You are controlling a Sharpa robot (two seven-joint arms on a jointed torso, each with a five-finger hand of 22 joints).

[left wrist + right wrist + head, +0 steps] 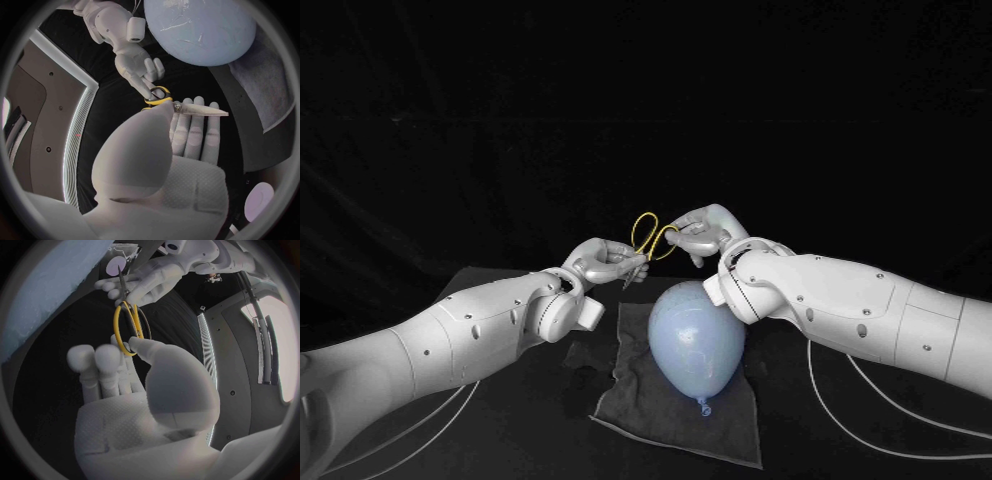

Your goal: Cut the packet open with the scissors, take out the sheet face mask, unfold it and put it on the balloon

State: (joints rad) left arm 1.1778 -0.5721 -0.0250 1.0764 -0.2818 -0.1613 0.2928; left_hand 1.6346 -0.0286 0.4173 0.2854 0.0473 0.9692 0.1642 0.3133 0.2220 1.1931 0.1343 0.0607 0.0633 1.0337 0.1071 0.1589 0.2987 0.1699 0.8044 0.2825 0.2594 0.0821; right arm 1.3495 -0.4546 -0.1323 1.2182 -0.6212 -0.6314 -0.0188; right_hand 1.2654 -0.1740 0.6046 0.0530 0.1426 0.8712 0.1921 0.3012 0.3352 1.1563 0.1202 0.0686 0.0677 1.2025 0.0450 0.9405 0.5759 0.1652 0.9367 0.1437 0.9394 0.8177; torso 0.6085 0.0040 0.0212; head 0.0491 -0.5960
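1. Head view: a pale blue balloon (695, 338) lies on a grey cloth (635, 395) on the black table (545, 425), with its knot at the end nearest the robot.
2. Both hands are raised just beyond the far end of the balloon, clear of it and close to each other.
3. The scissors (197, 110) are held in the air between the two hands, above the balloon's far end and not touching it.
4. The left hand (606, 263) is closed on the blade end of the scissors. In the left wrist view the thumb presses near the pivot and the blade lies across the fingers.
5. The right hand (701, 234) is clamped on the yellow handle loops. In the right wrist view its thumb sits at one loop.
6. The blades look closed together in the left wrist view, pointing away from the right hand and beside the balloon.
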